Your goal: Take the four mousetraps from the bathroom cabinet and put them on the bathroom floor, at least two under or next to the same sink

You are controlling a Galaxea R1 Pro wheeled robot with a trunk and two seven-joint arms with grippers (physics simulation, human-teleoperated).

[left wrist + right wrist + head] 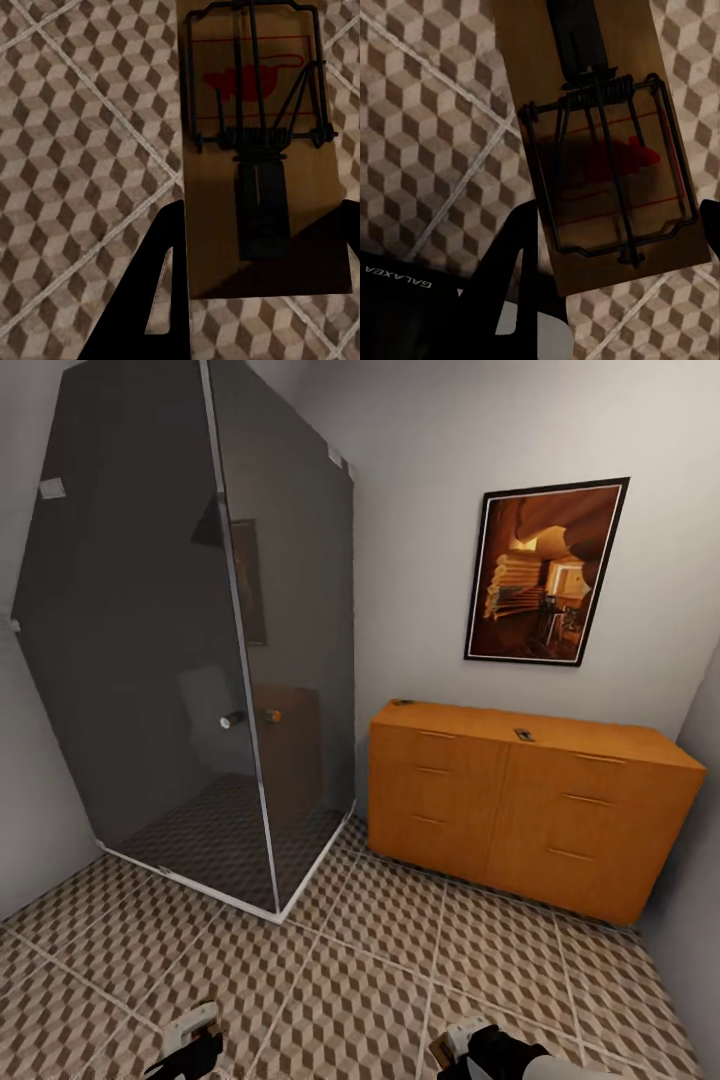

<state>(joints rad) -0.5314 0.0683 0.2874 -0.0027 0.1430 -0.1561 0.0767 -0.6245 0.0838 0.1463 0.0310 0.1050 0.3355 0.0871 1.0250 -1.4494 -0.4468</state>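
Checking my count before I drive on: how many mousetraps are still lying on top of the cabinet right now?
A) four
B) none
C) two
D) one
C: in the head view two small dark traps lie on the cabinet top, one mousetrap near its left end and one mousetrap around the middle.

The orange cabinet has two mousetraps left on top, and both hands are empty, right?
Not quite: each hand holds a mousetrap. The left wrist view shows one between the left hand's fingers; the right wrist view shows another. Two small dark items do sit on the cabinet.
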